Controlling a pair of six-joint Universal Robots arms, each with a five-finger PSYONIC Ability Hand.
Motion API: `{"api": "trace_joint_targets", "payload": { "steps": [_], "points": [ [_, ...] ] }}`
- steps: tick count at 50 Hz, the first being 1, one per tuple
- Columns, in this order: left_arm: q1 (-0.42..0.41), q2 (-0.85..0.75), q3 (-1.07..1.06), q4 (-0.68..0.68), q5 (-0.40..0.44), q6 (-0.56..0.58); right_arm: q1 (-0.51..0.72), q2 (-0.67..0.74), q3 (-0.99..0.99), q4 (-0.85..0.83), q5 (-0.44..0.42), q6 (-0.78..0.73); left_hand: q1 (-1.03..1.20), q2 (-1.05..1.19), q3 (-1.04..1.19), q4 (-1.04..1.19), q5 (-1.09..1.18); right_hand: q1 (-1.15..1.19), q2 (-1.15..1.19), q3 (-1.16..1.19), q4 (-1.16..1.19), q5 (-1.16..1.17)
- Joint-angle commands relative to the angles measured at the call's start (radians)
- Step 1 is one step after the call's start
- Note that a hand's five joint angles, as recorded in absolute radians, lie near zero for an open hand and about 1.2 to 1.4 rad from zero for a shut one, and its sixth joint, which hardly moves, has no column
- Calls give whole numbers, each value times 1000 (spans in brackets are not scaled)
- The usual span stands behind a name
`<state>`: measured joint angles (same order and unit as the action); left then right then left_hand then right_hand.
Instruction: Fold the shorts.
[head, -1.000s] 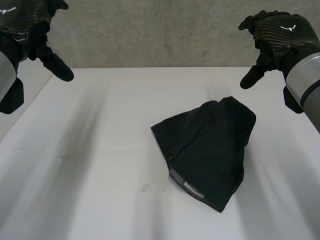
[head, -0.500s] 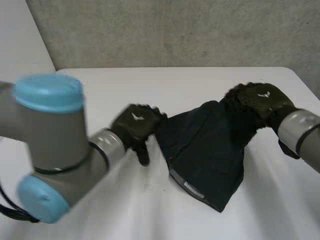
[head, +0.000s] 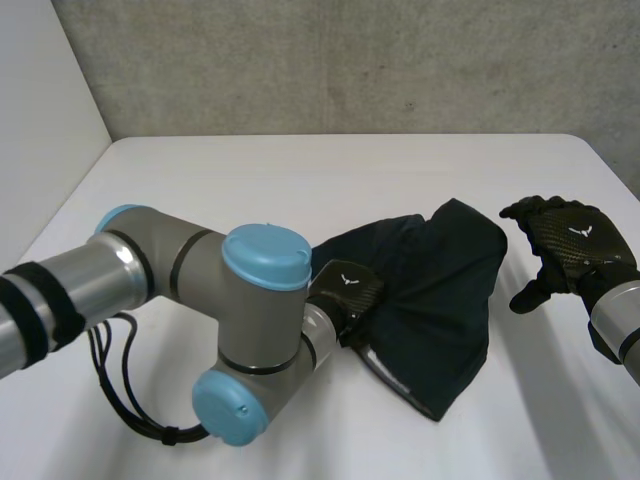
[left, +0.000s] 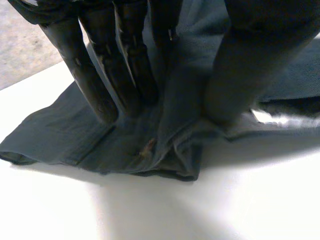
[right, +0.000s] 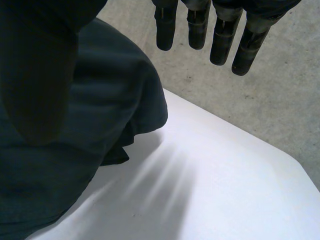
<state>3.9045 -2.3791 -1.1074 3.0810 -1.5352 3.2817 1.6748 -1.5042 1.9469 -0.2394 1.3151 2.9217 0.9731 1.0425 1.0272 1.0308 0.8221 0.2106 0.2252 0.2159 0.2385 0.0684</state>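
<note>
Already done: the dark navy cloth shorts (head: 440, 290) lie right of the middle of the white table (head: 200, 180) as a lopsided, doubled-over wedge. The pale-lined waistband end is nearest me and the puffed end farther off. I'd judge one rough fold is made.
Left to do: the edges don't line up and the far end bulges, so it looks to need flattening and at least one neater fold.
Left hand (head: 343, 290): on the shorts' left edge, close to the waistband end. Its fingers are straight with their tips planted on the cloth, and the thumb is planted apart from them. It is pressing, with nothing gripped as far as I can see.
Right hand (head: 565, 240): just beside the shorts' right edge and off the cloth, fingers spread and straight, empty.
Head view gives: most of the shorts' outline, both hands at once, and the grey concrete wall (head: 350, 60) behind the table.
Left wrist view gives: a ridge of cloth rising between the fingers (left: 130, 65) and thumb, and stacked layers at the hem, which the hand covers from above.
Right wrist view gives: straight fingers (right: 197, 25) holding nothing, with the shorts' rounded end lying by the thumb.
</note>
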Motion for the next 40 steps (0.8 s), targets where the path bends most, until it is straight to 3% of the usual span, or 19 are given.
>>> {"api": "trace_joint_targets", "payload": {
  "steps": [1, 5, 8, 13, 17, 24, 31, 35, 39, 40],
  "points": [
    [10, -72, 125, 1, -216, 10, -1, -13, 12, 0, 1, -1, 423, 354, 369, 366, 400, -36, -51, -41, -64, -68],
    [54, -39, 130, 1, -354, 18, -1, -13, 12, 0, 1, -1, 423, 354, 369, 366, 400, -36, -51, -41, -64, -68],
    [111, 41, 118, -2, -390, 29, -1, -13, 14, 0, 3, -1, 423, 354, 369, 366, 400, -36, -51, -41, -64, -68],
    [292, 231, 40, 11, -385, 45, 6, -10, 15, 0, 1, 1, 423, 354, 369, 366, 400, -36, -51, -41, -64, -68],
    [392, 328, 29, 24, -381, 62, 11, -5, 18, 0, 1, 1, 423, 354, 369, 366, 400, -36, -51, -41, -64, -68],
    [478, 399, 40, 33, -287, 96, 29, -2, 18, 0, 1, 1, 423, 354, 369, 366, 400, -36, -51, -41, -64, -68],
    [435, 397, 44, 91, -218, 96, 31, -2, 21, 0, 1, 4, 423, 354, 369, 366, 400, -36, -51, -41, -64, -68],
    [339, 368, 49, 128, -183, 96, 31, -2, 23, -1, 3, 5, 423, 354, 369, 366, 400, -36, -51, -41, -64, -68],
    [201, 261, 76, 165, -140, 99, 29, -2, 24, -3, 4, 5, 423, 354, 369, 366, 400, -36, -51, -41, -64, -68],
    [134, 214, 98, 168, -120, 99, 26, -2, 26, -3, 6, 7, 423, 354, 369, 366, 400, -36, -51, -41, -64, -68]
  ]
}}
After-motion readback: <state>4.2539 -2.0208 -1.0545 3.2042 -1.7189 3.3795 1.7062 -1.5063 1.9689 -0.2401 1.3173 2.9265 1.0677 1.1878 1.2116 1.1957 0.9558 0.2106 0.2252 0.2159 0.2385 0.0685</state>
